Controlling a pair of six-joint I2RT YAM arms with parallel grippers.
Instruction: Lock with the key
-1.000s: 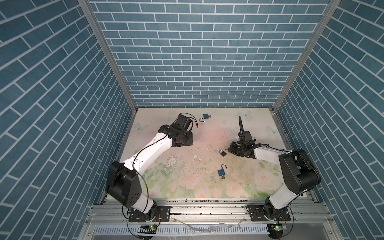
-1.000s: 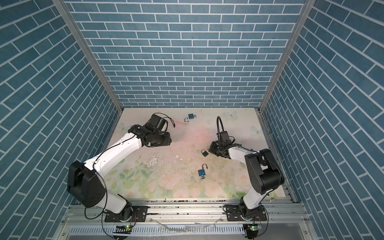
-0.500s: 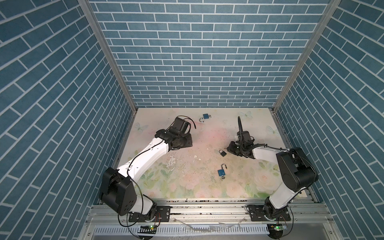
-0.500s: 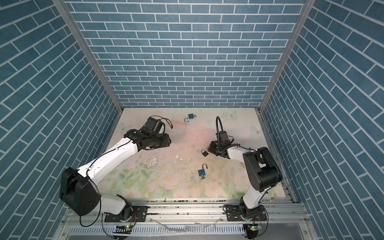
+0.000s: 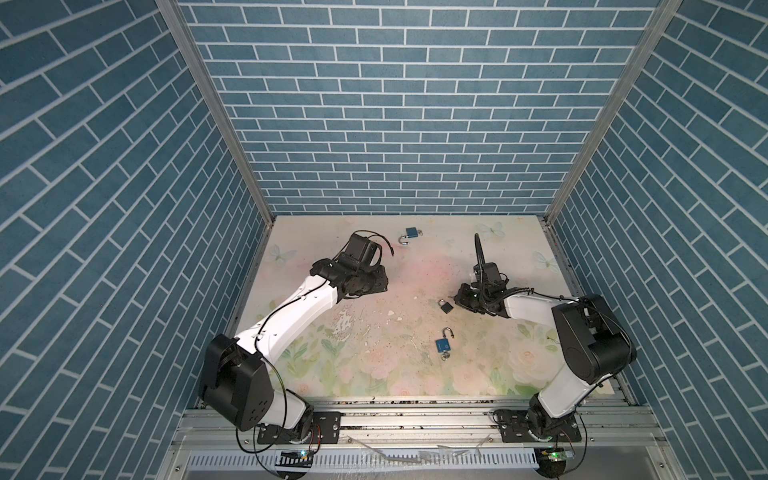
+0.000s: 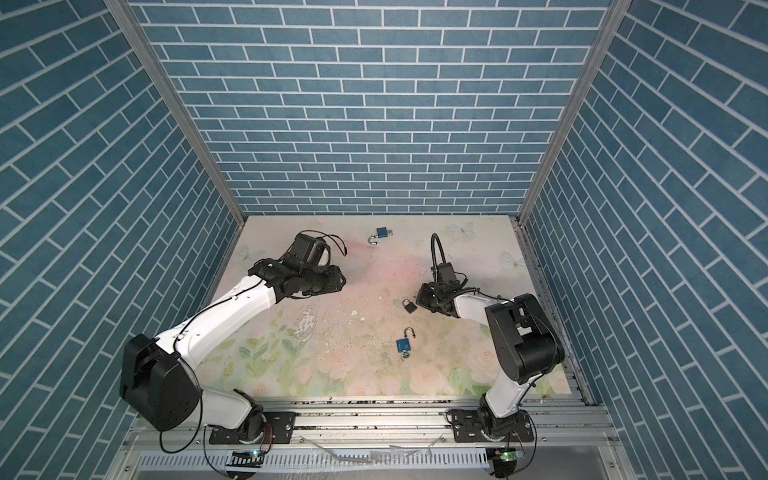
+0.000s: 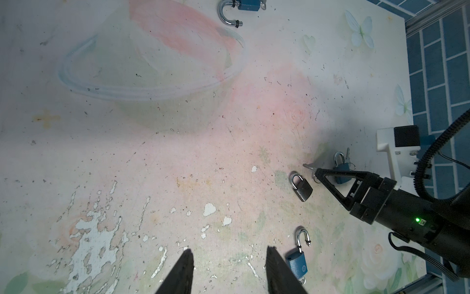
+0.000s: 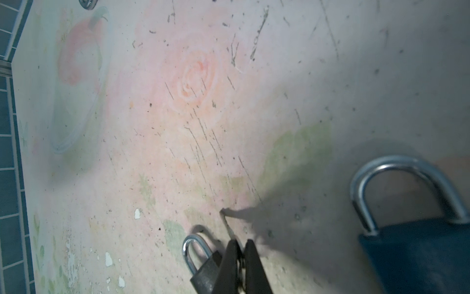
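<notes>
Key (image 7: 309, 166) is in the right gripper (image 8: 240, 244). Its jaws are pressed together on the key's head, and the blade pokes past the tips, low over the surface (image 5: 415, 266), just beside the dark padlock (image 7: 301, 188). Held by the head so the blade is free for a keyhole, I'd guess.

Dark padlock lies flat with its shackle seated. Can't tell which lock this key fits. Open blue padlock (image 7: 296, 262) lies near the dark padlock, on the arm-base side, and looks the likelier target. Second blue padlock (image 7: 342, 168) lies just past the dark padlock, behind the right gripper, with keys attached. Third blue padlock (image 5: 411, 233) is well apart, toward the back wall.

Left gripper (image 7: 230, 267) hangs well apart from the dark padlock, jaws spread and empty, probably on standby to steady a lock.

Round mark on the open blue padlock and fine print on the dark padlock are both unreadable.
</notes>
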